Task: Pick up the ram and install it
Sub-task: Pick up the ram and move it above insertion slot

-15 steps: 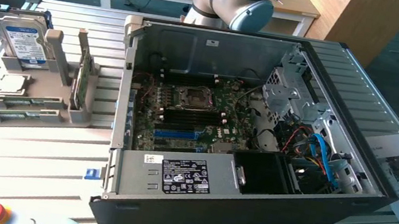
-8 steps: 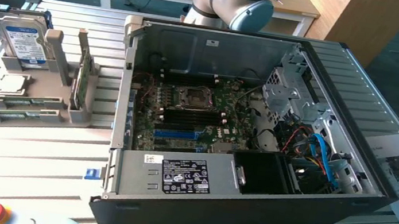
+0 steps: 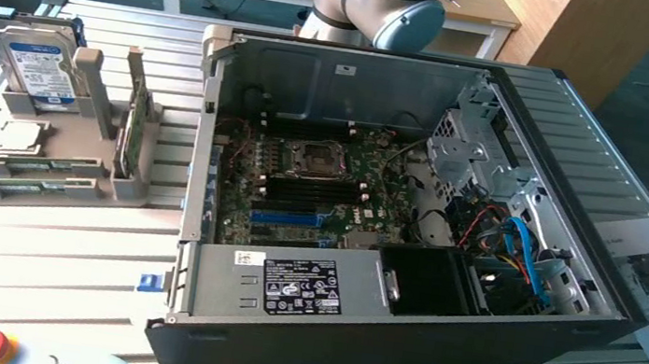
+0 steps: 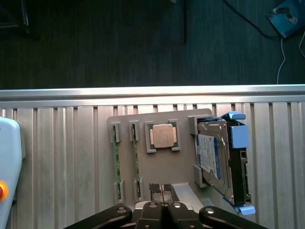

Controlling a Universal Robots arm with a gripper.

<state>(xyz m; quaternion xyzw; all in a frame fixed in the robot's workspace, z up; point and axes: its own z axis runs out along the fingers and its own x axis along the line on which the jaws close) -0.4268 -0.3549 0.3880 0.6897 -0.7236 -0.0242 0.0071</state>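
Hand (image 4: pixel 161 188) is sitting closed, gripping nothing; ram (image 3: pixel 131 124) is standing upright in grey holder (image 3: pixel 82 160), exterior view's left.

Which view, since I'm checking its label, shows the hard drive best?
The exterior view: the hard drive stands upright in the grey holder, label facing the camera. The wrist view looks down on its edge, the label slanted.

under me a grey holder (image 4: pixel 158 165) sits on the ribbed metal table (image 4: pixel 57 143), carrying a blue-labelled hard drive (image 4: pixel 209 157) on edge and a square processor chip (image 4: pixel 162 136). beside it an open computer case (image 3: pixel 403 352) shows its green motherboard (image 3: pixel 311 190).
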